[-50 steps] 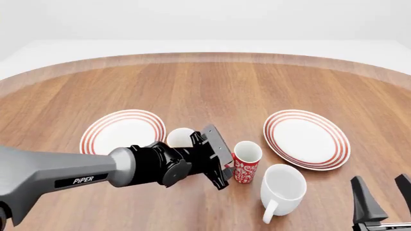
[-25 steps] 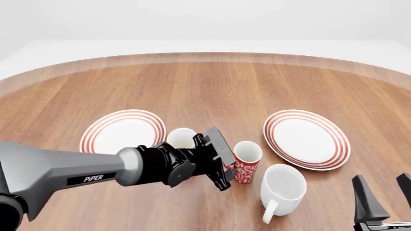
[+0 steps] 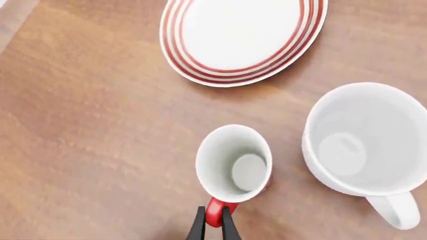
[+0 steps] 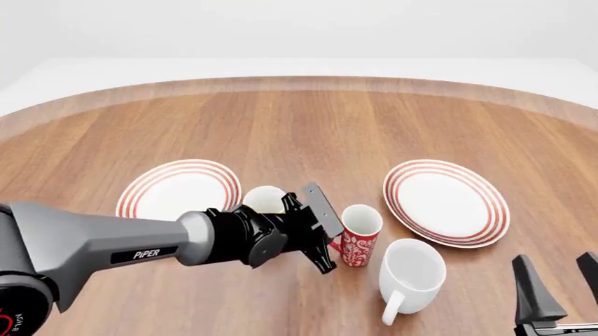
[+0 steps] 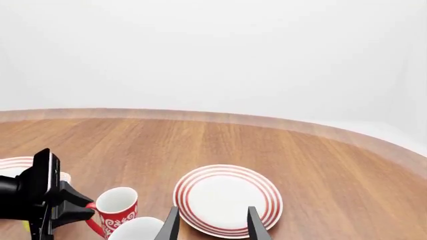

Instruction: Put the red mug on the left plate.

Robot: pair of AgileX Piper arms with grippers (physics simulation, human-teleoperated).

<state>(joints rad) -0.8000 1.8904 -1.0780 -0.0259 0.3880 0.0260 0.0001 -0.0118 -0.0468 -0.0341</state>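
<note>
Only "PiPER" [image 4: 148,254] on the left arm, hand [image 3: 213,226] pinching red mug [image 4: 359,234] handle.

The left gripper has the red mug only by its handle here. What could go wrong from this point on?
1. The left gripper pinches only the thin loop handle of the tall red floral mug, so the mug may swing or slip when lifted.
2. The large plain white mug stands close beside it and could get knocked.
3. A pale mug, half hidden, sits before the red-ringed left plate.
</note>
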